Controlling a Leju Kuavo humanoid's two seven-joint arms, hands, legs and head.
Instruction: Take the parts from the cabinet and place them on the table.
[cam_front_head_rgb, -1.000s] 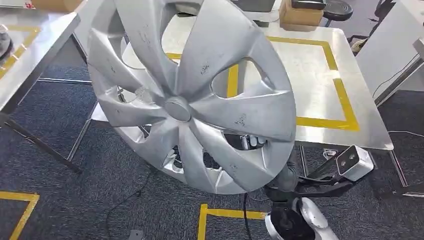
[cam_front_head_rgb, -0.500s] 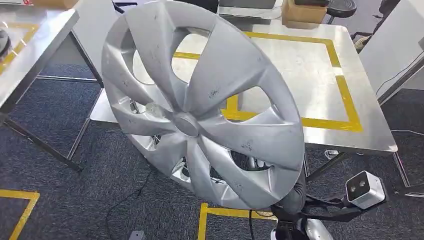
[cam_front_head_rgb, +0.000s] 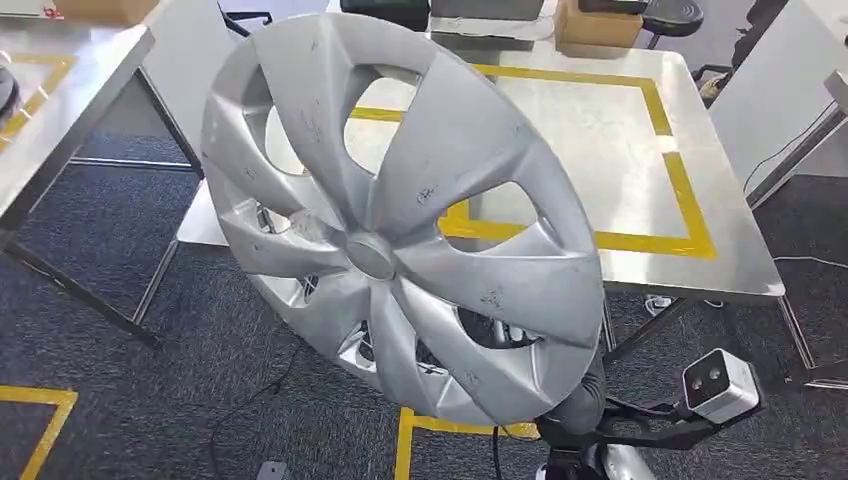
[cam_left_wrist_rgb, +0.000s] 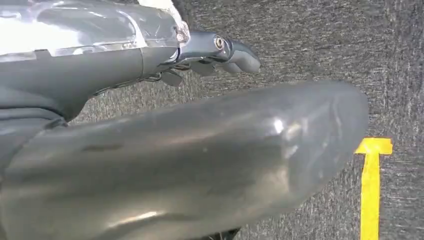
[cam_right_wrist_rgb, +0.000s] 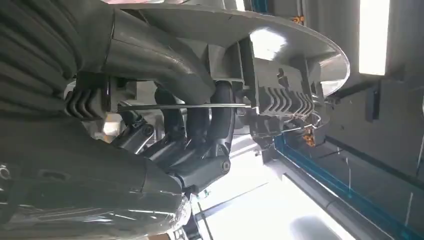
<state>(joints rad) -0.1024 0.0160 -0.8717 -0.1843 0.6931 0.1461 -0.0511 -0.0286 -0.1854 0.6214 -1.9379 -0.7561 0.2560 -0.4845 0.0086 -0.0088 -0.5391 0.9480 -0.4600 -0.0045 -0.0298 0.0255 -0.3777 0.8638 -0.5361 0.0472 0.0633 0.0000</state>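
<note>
- Right hand (cam_right_wrist_rgb: 200, 135) has its fingers hooked round the hubcap (cam_front_head_rgb: 400, 220) rim, holding it tilted up in front of the table (cam_front_head_rgb: 640, 180).
- Left hand (cam_left_wrist_rgb: 220, 52): fingers loosely curled, holding nothing.
- No readable writing on the hubcap.

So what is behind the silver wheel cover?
Through the wheel cover openings: steel table with yellow tape, and dark fingers of the right robot hand hooking its rim. The rest is covered.

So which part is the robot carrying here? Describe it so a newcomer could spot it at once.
Start at the steel table with the yellow tape outline. In front of it, held up tilted toward the head camera, is the silver hubcap. The right hand grips its back, fingers hooked round the inner ribbing. Its curved spokes and scuffed face set it apart.
</note>
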